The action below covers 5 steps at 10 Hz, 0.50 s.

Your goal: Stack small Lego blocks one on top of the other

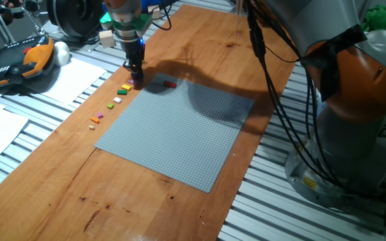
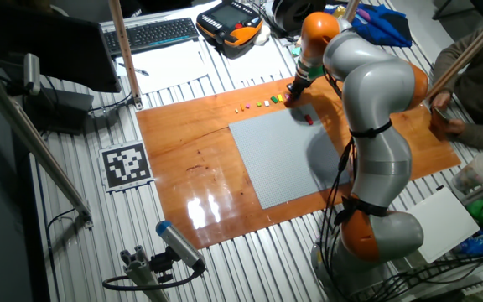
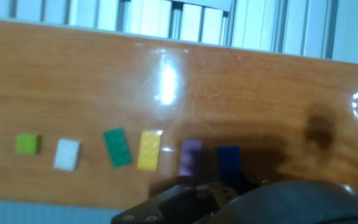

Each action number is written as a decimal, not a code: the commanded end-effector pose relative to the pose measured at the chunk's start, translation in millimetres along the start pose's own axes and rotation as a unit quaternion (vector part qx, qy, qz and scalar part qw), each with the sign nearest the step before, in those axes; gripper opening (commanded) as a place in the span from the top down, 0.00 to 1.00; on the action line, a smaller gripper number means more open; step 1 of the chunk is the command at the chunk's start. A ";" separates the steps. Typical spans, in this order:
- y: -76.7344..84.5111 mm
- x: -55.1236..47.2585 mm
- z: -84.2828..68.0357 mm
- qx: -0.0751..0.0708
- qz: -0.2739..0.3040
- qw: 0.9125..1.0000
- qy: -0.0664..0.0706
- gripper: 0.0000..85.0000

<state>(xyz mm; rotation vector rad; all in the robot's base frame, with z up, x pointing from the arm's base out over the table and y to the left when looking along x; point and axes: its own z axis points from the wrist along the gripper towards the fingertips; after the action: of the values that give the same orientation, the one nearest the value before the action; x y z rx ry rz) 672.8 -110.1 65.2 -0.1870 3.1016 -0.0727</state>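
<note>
The blue brick [image 3: 229,159] is held between my gripper's fingers at the right end of a row of small bricks, right next to a purple one [image 3: 191,157]. In both fixed views my fingers hide it. The red brick [image 1: 170,84] lies on the far edge of the grey baseplate [image 1: 179,134], to the right of my gripper; it also shows in the other fixed view [image 2: 309,120]. My gripper [image 1: 134,77] points straight down, low over the row's far end, closed on the blue brick. Its dark body fills the bottom of the hand view [image 3: 213,190]. The gap between the fingers is not visible.
Yellow [image 3: 149,150], dark green [image 3: 117,147], white [image 3: 67,154] and lime [image 3: 28,144] bricks continue the row along the baseplate's left edge [image 1: 117,100]. A teach pendant [image 1: 15,60] and papers lie left of the wooden board. The robot base [image 1: 354,120] stands at the right.
</note>
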 end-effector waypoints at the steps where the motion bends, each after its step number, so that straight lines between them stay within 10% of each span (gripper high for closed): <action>1: 5.5 11.4 -18.1 0.007 0.007 1.000 0.000 1.00; 5: 15.9 50.5 -43.3 0.005 0.011 1.000 -0.004 1.00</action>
<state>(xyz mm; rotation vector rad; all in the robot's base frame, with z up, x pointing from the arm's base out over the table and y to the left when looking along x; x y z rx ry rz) 621.4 -98.4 106.0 -0.1521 3.0940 -0.0863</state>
